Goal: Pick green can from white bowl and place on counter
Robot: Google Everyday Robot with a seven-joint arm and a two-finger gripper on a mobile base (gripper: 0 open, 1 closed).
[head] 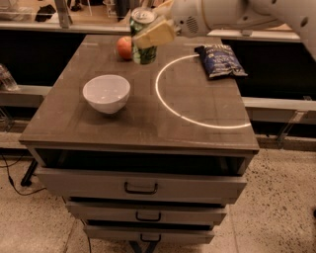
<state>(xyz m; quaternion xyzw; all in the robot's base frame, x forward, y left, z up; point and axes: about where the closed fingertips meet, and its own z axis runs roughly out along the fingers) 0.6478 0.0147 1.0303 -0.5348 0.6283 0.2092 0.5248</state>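
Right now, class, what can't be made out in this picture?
Camera view:
Can: middle covered by the gripper, which holds it above the counter's back.
Gripper's far finger: behind the can.
Fruit: right side behind the can.
Arm: cut off at top edge.
Bag print: blurred.
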